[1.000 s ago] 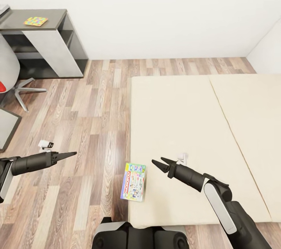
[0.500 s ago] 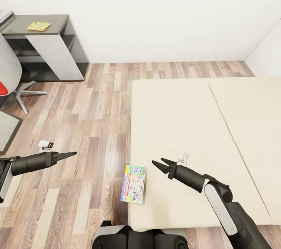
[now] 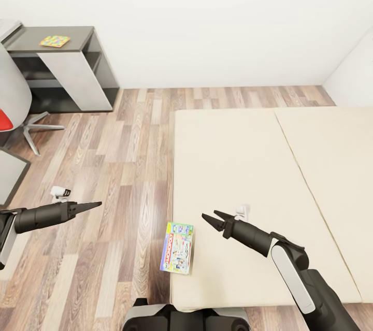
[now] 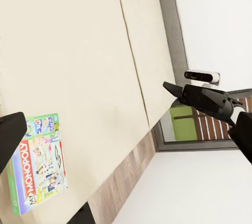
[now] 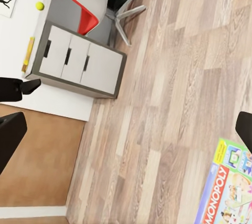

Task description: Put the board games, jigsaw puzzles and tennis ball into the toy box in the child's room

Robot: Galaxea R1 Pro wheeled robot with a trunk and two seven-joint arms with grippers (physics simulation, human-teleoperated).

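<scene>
Down at the near corner of the bed (image 3: 248, 165), a Monopoly board game (image 3: 177, 247) is lying flat, poking over the mattress edge above the wood floor (image 3: 114, 175). Just beside it the right gripper (image 3: 210, 216) is hovering with fingers spread, probably lining up for a grab, while the left gripper (image 3: 96, 205) is waiting over the floor, tips spread wide apart. Far off, a jigsaw puzzle (image 3: 55, 41) is sitting on the dark side unit (image 3: 77, 67).

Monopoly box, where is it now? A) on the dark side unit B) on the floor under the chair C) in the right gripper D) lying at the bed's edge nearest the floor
D: the Monopoly box lies flat at the bed edge, ungripped.
</scene>
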